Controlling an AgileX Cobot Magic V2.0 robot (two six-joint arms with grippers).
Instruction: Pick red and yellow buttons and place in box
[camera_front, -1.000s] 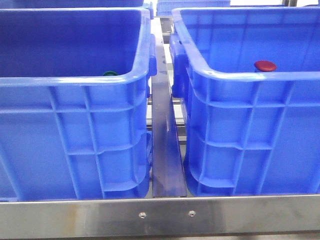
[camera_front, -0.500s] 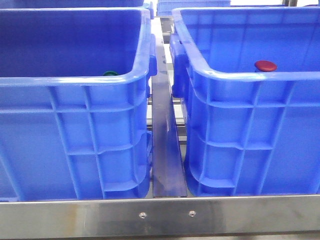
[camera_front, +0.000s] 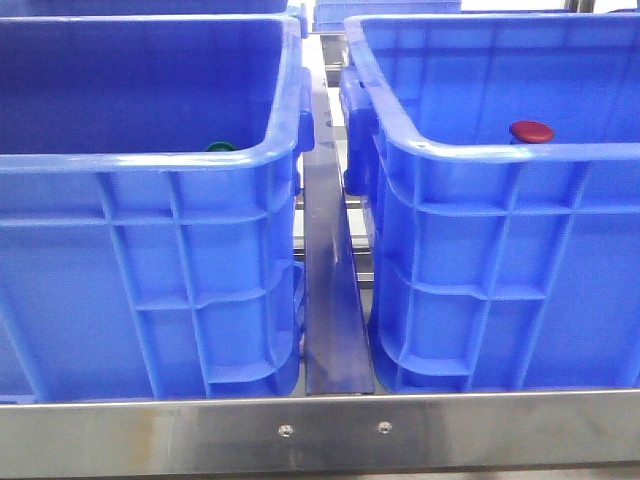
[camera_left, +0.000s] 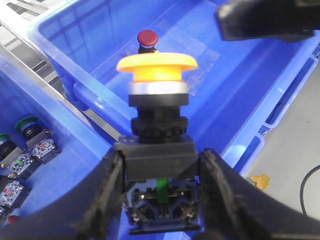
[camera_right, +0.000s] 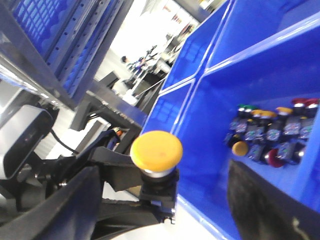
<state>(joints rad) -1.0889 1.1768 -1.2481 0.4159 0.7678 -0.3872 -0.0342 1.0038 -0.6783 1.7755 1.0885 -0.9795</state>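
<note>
Front view: we see only the cap of the red button (camera_front: 531, 131) above the box (camera_front: 500, 250) rim, body hidden; green button (camera_front: 221, 147) barely peeks. Neither arm shows here. Right wrist view: right gripper's fingers (camera_right: 260, 210) blurred, cut off; the pile of buttons (camera_right: 272, 132) clear enough to tell red, yellow and green caps.

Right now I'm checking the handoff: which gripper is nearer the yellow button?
Left. The left gripper is shut on the yellow button's dark body. The right gripper is open, its fingers apart on either side of the button, not touching it.
</note>
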